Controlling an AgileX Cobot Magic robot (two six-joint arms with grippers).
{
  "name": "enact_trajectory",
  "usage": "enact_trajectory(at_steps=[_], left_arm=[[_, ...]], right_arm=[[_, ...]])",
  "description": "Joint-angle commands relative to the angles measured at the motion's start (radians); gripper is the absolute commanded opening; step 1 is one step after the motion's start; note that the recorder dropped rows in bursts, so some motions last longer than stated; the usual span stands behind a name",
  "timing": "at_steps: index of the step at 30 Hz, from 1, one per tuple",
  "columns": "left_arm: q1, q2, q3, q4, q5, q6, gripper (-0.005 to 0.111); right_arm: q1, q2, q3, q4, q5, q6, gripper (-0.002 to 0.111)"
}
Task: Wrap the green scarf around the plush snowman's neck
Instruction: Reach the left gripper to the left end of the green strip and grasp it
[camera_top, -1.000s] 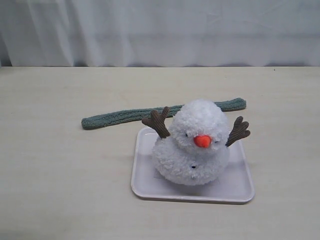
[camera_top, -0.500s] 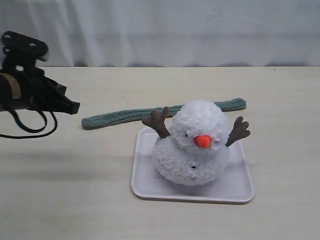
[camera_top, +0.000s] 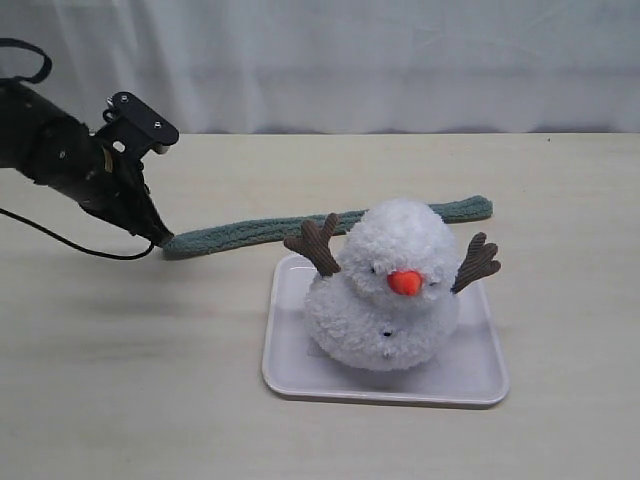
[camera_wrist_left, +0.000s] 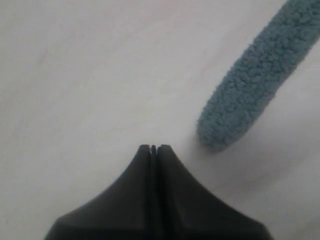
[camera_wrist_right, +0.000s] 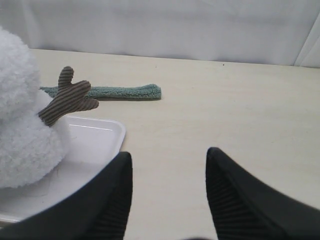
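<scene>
L gripper (camera_wrist_left: 154, 148) closed nr scarf (camera_wrist_left: 250, 85) end

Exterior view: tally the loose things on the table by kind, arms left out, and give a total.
Scarf: 1, the green scarf
Plush toy: 1, the plush snowman
Tray: 1, the white tray under the snowman
Total: 3

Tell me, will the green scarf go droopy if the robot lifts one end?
Probably droopy: the fuzzy grey-green knit scarf lies flat and gently bent, like soft cloth. It looks thin, so likely light; its fluff should resist slipping.
</scene>
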Motion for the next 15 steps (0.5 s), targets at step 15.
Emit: enact_trajectory(at_steps=[15], left_arm=[[-0.006, 0.071, -0.107, -0.872, 0.252, 1.124, 0.040]], right_arm=[[-0.004, -0.005, 0.002, 0.006, -0.005, 0.001, 0.045]])
